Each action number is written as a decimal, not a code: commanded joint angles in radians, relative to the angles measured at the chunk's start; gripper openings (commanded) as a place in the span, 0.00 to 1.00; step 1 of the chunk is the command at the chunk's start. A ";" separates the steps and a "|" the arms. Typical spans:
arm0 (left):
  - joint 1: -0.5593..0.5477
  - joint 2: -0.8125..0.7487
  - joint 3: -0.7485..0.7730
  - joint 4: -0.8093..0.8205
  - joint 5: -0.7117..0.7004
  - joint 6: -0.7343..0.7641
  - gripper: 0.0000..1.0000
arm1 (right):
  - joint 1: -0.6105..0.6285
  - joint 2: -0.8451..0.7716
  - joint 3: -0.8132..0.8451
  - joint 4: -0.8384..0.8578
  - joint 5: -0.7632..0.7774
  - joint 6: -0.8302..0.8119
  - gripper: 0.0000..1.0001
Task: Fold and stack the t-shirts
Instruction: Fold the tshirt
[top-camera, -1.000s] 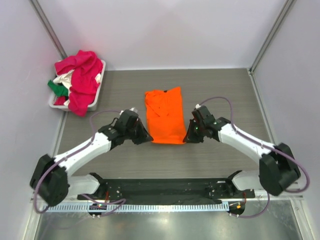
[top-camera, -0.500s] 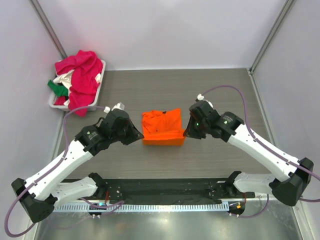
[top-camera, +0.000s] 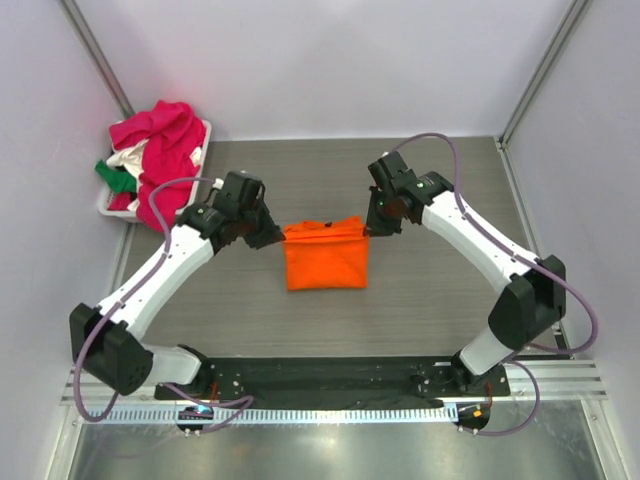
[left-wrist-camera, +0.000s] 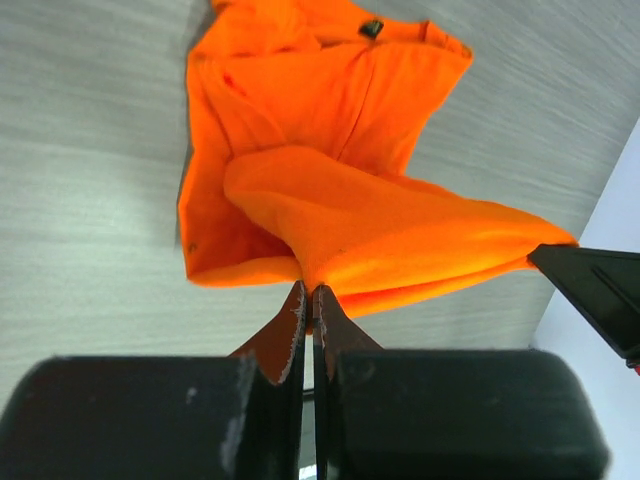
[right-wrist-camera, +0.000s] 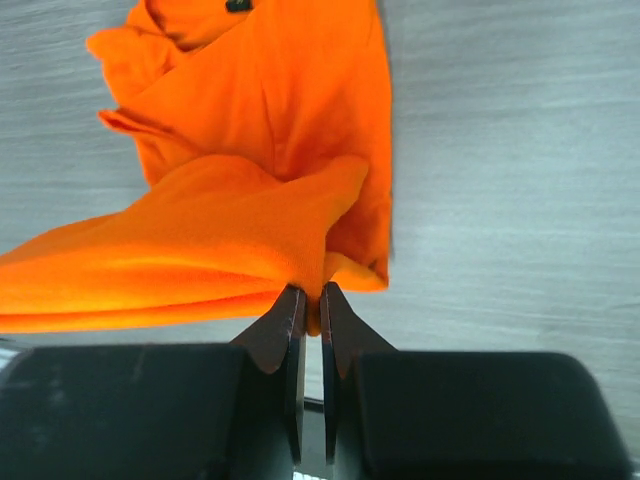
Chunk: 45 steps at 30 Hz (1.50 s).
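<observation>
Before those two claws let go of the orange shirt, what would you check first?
1. Left gripper gripping the orange shirt: ok, shut on cloth.
2. Right gripper gripping it: ok, shut on the opposite corner.
3. Held edge straight between them: ok, roughly straight in the top view.
4. Cloth lying flat: not ok, the wrist views show it billowing above the lower layer.
5. Edges lined up: cannot tell.
6. Other shirts out of the way: ok, heaped in the basket, far left.

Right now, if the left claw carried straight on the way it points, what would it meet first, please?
The orange t-shirt: the left claw is shut on its lifted edge, and more of the shirt lies straight ahead. Past that comes the table, as far as depth can be judged.
</observation>
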<state>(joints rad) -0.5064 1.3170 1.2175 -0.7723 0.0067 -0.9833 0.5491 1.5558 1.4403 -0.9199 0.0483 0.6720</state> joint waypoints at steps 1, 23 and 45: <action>0.063 0.062 0.065 -0.032 -0.022 0.095 0.00 | -0.058 0.087 0.093 -0.056 0.068 -0.113 0.01; 0.221 0.649 0.447 -0.012 0.085 0.215 0.00 | -0.169 0.573 0.506 -0.042 -0.025 -0.219 0.01; 0.255 0.688 0.688 -0.192 0.006 0.301 0.76 | -0.186 0.621 0.732 -0.080 -0.102 -0.246 0.91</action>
<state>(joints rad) -0.2523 2.0678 1.8317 -0.8684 0.0586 -0.7204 0.3698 2.2585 2.0968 -0.9730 -0.0372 0.4526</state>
